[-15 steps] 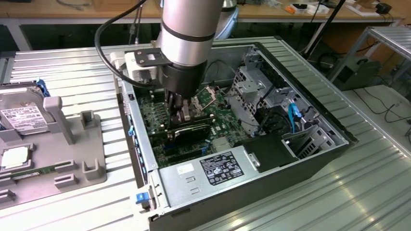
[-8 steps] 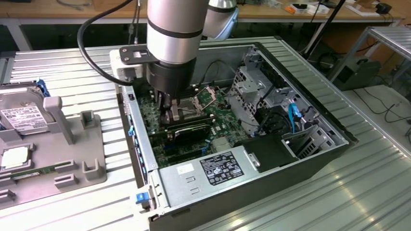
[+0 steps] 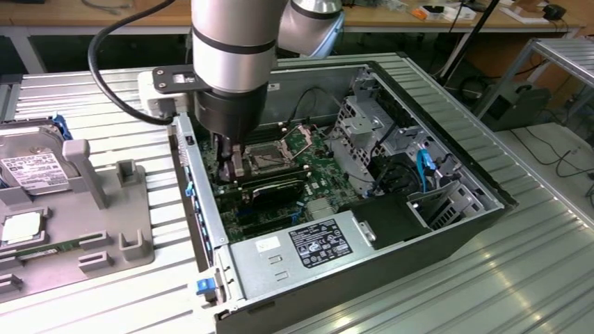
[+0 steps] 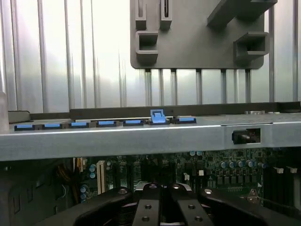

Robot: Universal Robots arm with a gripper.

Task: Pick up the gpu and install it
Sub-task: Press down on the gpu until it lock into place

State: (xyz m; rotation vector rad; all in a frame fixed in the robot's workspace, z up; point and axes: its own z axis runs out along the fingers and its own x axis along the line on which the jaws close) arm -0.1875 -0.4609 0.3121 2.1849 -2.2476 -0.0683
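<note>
One open computer case point(image 3: 371, 229) lies on its side on a ribbed metal table point(image 3: 519, 278), its motherboard point(image 3: 307, 149) exposed. Inside the case, a silver power supply point(image 3: 307, 247) sits at the near end, a drive cage point(image 3: 366, 132) to the exterior view's right, and black and blue cables beside it. A grey parts holder point(image 3: 102, 223) stands outside, at the exterior view's left, carrying a hard drive point(image 3: 37, 167) with a white label. The case wall point(image 4: 141, 139), lined with blue slot clips point(image 4: 157, 117), runs close beside the arm.

The gripper point(image 3: 230, 163) reaches down inside the case, near the processor socket point(image 3: 271, 158), fingers point(image 4: 148, 207) drawn together; whether they touch anything cannot be determined.

The gpu point(image 3: 277, 191), a flat black card, lies across the motherboard just below the socket, next to the gripper.
</note>
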